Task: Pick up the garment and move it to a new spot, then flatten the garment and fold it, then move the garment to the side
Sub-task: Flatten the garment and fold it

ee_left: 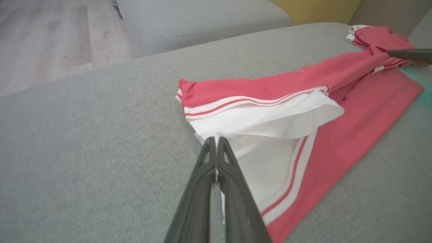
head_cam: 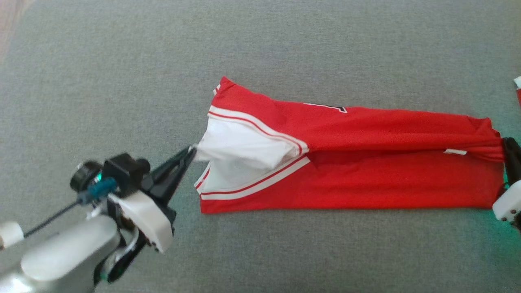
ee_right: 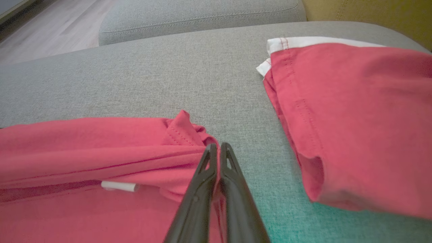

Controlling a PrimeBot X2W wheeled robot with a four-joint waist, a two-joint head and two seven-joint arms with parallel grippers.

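The garment (head_cam: 366,179) is red with white lining and red-and-white striped trim. It lies stretched lengthwise on the grey cushion (head_cam: 122,81). My left gripper (head_cam: 191,151) is shut on the white fabric at its left end, seen close up in the left wrist view with the left gripper (ee_left: 216,140) pinching the white edge of the garment (ee_left: 337,111). My right gripper (head_cam: 504,143) is shut on the bunched red fabric at the right end. The right wrist view shows the right gripper (ee_right: 218,146) clamped on that gathered corner of the garment (ee_right: 84,145).
Another red cloth with white trim (ee_right: 354,118) lies on the cushion just beyond the right gripper, also at the head view's right edge (head_cam: 517,91). A second grey cushion (ee_left: 202,20) and wooden floor (ee_left: 44,44) lie past the far edge.
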